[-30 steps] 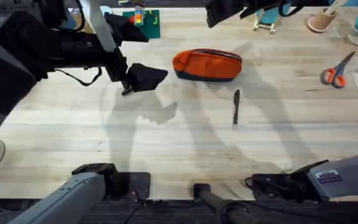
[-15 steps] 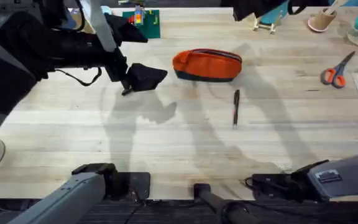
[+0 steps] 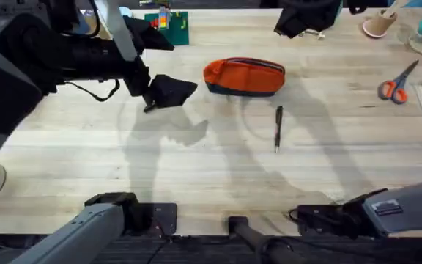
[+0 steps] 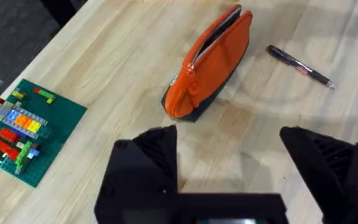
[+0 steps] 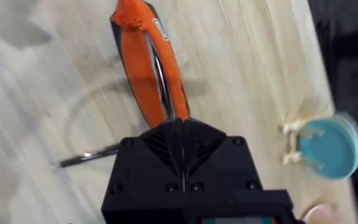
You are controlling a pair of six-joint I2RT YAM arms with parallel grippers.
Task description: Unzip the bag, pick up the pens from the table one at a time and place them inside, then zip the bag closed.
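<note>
My right hand (image 5: 182,140), fingers pressed together and empty, hangs high up beyond the bag (image 3: 244,76). My left hand (image 4: 229,158) hangs spread just beside it. One pen (image 3: 278,127) lies near the bag, not yet bagged.

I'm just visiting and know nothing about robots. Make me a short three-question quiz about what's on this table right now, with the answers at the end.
1. True or false: the left gripper is open and holds nothing.
2. Multiple choice: where does the black pen lie? A) inside the orange pouch B) on the table, on the near side of the pouch, apart from it C) between the right gripper's fingers
3. Fill in: the orange-handled ______ lie near the table's right edge.

Key: 1 true. 2 B. 3 scissors.
</note>
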